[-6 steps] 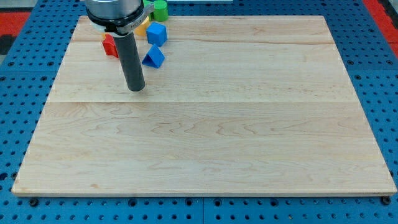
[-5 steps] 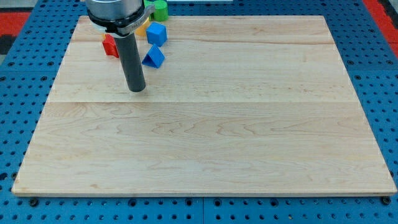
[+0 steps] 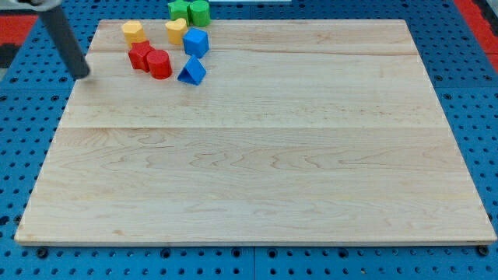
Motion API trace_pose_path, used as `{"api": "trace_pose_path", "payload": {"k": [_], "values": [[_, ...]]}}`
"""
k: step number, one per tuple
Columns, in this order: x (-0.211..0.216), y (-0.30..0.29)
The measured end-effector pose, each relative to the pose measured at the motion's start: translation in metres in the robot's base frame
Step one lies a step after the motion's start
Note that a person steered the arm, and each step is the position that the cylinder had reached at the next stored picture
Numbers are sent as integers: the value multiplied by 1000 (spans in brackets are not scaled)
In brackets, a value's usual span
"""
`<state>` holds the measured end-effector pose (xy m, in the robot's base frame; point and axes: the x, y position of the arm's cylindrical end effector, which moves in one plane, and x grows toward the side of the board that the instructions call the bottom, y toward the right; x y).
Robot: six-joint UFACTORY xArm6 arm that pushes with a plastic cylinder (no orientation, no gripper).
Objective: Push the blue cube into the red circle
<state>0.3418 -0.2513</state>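
The blue cube (image 3: 196,42) sits near the view's top left of the wooden board (image 3: 257,155). The red circle, a short red cylinder (image 3: 160,64), lies to its lower left, beside another red block (image 3: 140,56). A blue triangular block (image 3: 191,71) lies just below the cube. My tip (image 3: 82,75) is at the board's left edge, well to the left of the red blocks and touching no block.
Two yellow blocks (image 3: 133,31) (image 3: 176,31) lie above the red ones. Two green blocks (image 3: 179,10) (image 3: 200,12) sit at the board's top edge. Blue pegboard (image 3: 467,93) surrounds the board.
The rod has swung from the spot below the red blocks to the board's left edge. The red cylinder and yellow blocks it hid are now in sight. The blocks have not moved.
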Motion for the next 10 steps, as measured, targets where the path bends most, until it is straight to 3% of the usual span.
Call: {"api": "trace_pose_path", "payload": {"k": [1, 2, 3, 4, 5, 6, 7, 10], "values": [[-1, 110], [-4, 161], [-3, 173], [19, 217], [-2, 284], [-62, 253], [-94, 211], [-102, 187]]}}
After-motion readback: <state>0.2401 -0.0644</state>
